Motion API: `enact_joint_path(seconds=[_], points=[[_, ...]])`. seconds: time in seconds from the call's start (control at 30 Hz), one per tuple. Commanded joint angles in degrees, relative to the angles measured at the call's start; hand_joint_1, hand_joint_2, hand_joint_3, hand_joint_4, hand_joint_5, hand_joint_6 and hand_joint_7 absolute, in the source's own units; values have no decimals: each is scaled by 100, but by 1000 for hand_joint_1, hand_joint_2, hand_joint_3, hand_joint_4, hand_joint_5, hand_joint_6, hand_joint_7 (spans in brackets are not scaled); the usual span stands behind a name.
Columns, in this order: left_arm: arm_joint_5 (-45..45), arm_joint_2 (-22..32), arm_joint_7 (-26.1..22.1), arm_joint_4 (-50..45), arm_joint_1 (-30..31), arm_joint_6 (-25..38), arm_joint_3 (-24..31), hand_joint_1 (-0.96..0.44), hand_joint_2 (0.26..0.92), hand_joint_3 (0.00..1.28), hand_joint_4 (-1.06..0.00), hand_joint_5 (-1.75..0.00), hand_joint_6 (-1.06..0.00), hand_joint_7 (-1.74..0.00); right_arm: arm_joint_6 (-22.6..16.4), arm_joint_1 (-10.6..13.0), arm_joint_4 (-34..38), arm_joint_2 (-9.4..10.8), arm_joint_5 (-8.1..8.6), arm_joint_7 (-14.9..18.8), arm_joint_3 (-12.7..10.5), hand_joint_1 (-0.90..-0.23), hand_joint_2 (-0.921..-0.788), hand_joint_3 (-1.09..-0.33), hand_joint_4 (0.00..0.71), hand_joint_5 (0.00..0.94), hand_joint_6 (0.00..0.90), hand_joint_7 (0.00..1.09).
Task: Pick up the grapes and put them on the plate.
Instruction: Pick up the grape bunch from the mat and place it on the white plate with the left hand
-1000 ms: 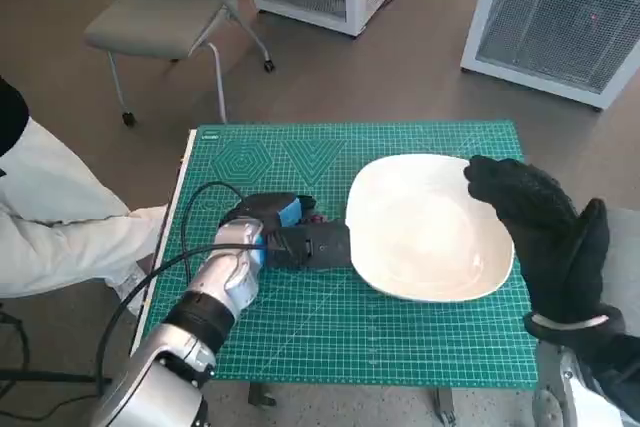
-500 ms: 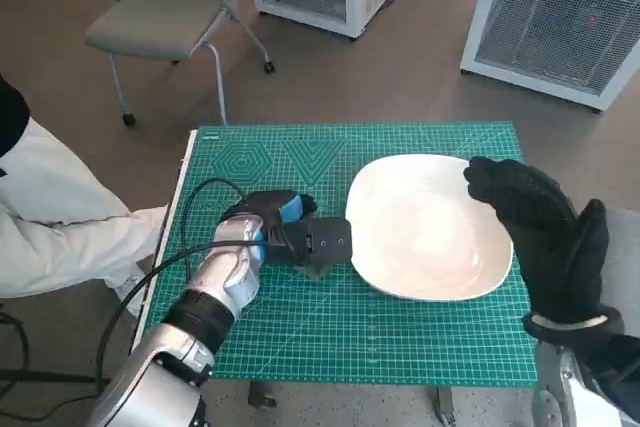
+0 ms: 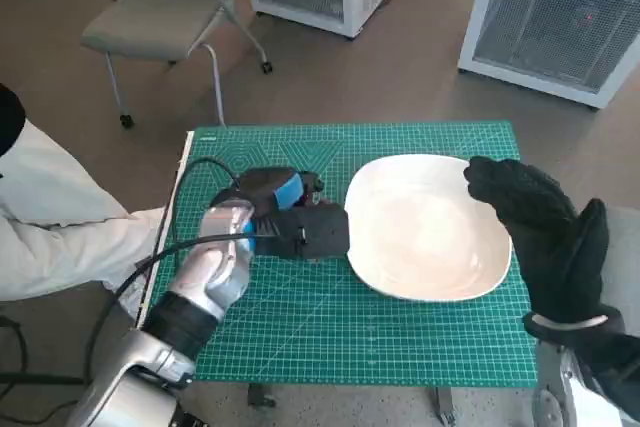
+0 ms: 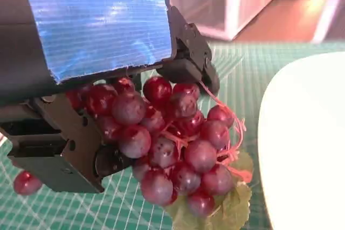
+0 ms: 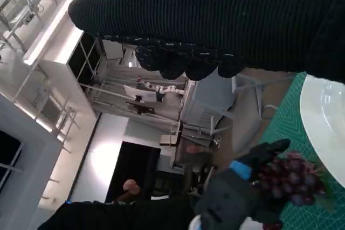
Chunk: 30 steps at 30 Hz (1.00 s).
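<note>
The grapes are a bunch of dark red berries with a green leaf at the lower end. My left hand grips them from the side, its two jaws pinching the bunch. In the head view the hand covers the bunch almost entirely. The right wrist view shows the grapes hanging under the left hand, off the mat and just beside the plate. The white plate lies right of that hand. My gloved right hand hovers over the plate's right edge, holding nothing.
A green cutting mat covers the small table. A person's white sleeve reaches in at the table's left side. A grey chair and white cabinets stand on the floor beyond.
My left hand has risen from the mat with the grapes in its grip and shifted slightly away from the front edge. The right hand has stayed where it was.
</note>
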Motion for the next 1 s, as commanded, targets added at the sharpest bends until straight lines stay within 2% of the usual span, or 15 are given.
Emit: enact_joint_path(seconds=[0.03,0.3,0.53,0.77,1.0], points=[[19,297,-234,-905,153,161,214,16,853,149,-763,-1214,-675,-968,68,53,65,-13,-33,-36,-10,-467,-921,-636,410,633,167,960],[0,582,-440,-2032,286,326,586,2,869,96,-781,-1174,-702,-984,46,34,99,-22,-2,-6,-31,-468,-921,-635,411,633,168,960],[-19,666,-463,-2632,404,346,825,4,873,97,-722,-1296,-769,-846,6,50,94,-12,-22,-3,-21,-468,-921,-634,412,632,165,957],[-10,631,-434,-2816,488,289,884,2,882,76,-682,-1319,-813,-815,-42,50,122,6,-45,-9,-6,-469,-921,-636,413,632,164,956],[44,591,-514,-2796,428,269,809,1,902,38,-681,-1293,-802,-855,-62,41,156,8,-30,-10,-3,-470,-921,-639,413,631,162,956]])
